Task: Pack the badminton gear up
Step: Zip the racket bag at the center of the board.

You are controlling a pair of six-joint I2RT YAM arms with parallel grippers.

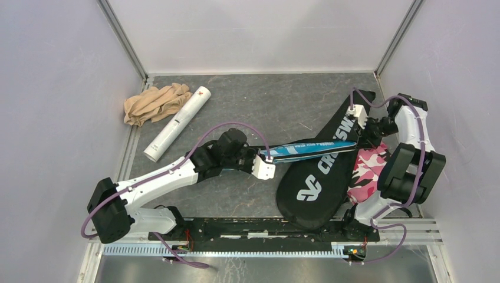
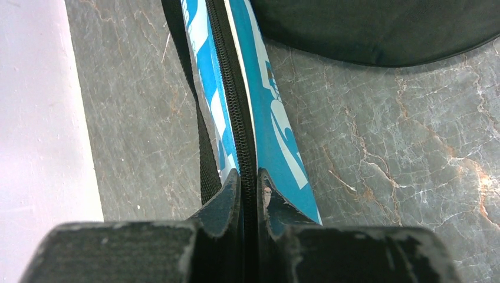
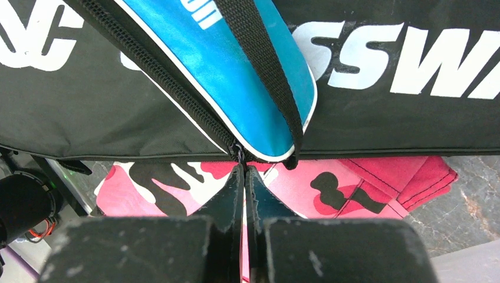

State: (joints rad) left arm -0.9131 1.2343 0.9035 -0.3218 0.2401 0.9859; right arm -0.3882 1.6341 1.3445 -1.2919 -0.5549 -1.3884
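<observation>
The blue "SPORT" cover [image 1: 306,150] hangs edge-on between my two grippers, above the table. My left gripper [image 1: 266,162] is shut on its zipped edge [image 2: 249,118], with the zipper running between the jaws [image 2: 249,177]. My right gripper [image 1: 358,137] is shut at the other end, its tips [image 3: 243,170] pinching the end of the blue cover's [image 3: 236,76] zipper. The black "CROSSWAY" cover [image 1: 318,177] lies flat underneath and shows in the right wrist view [image 3: 383,118]. The long white tube [image 1: 177,124] lies at the back left. No rackets or shuttlecocks are in view.
A tan cloth bundle [image 1: 153,103] lies beside the tube at the back left. A pink camouflage fabric piece [image 1: 368,168] lies under the black cover's right side, near the right arm, and shows below my right jaws [image 3: 354,183]. Walls enclose the table on three sides.
</observation>
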